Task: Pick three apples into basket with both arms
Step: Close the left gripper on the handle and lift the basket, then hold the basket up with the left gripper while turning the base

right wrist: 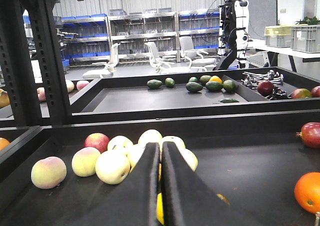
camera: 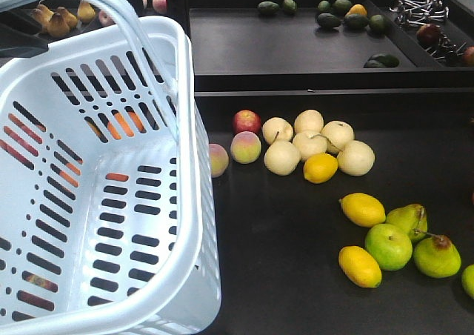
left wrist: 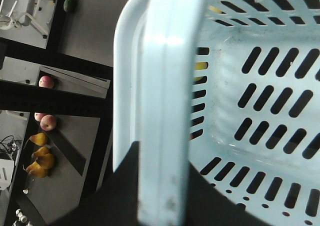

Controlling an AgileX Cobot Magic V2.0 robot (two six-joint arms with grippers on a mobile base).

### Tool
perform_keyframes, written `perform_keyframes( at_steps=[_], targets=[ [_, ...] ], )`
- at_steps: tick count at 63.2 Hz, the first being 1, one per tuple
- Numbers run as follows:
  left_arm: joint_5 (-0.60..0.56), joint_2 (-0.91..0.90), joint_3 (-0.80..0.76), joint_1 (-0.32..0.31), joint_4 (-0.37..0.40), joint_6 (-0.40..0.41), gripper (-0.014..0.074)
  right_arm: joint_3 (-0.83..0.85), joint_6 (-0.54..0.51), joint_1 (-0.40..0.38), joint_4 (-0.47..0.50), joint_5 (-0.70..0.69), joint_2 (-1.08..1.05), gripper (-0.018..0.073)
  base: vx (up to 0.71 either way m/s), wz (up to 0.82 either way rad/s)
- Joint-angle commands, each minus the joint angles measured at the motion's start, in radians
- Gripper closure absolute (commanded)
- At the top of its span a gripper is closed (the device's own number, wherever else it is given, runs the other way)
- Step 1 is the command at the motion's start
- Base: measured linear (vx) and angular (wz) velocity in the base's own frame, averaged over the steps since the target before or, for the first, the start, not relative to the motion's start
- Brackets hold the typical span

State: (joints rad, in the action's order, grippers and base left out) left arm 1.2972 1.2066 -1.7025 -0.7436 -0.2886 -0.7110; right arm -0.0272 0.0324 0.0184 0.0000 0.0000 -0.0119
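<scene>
Blocking my left gripper (left wrist: 164,158), the handle of the basket (left wrist: 222,66) hides the grip; I cannot tell. My right gripper (right wrist: 160,148) is closed, empty.

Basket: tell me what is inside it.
Nothing shows inside the basket: only its bare slotted floor and walls. The orange and red seen through the slots lie outside it. The handle covers a strip of the far wall, and the near corner is out of frame.

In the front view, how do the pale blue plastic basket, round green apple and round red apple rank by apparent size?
1. Pale blue plastic basket
2. Round green apple
3. Round red apple, farther back, so real sizes are unsure.
</scene>
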Motion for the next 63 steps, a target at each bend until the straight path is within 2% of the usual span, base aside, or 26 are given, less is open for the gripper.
perform_keyframes(
  at_steps=[1,63],
  targets=[
    [-0.049,-0.021,-0.03,-0.003,-0.013,0.01,0.0603,-0.015,-0.006,-0.006,0.0,-0.076,-0.013,0.0568,0.0,0.0],
    [-0.049,-0.021,-0.03,-0.003,-0.013,0.01,0.0603,-0.015,-0.006,-0.006,0.0,-0.076,-0.013,0.0568,-0.01,0.02]
  ],
)
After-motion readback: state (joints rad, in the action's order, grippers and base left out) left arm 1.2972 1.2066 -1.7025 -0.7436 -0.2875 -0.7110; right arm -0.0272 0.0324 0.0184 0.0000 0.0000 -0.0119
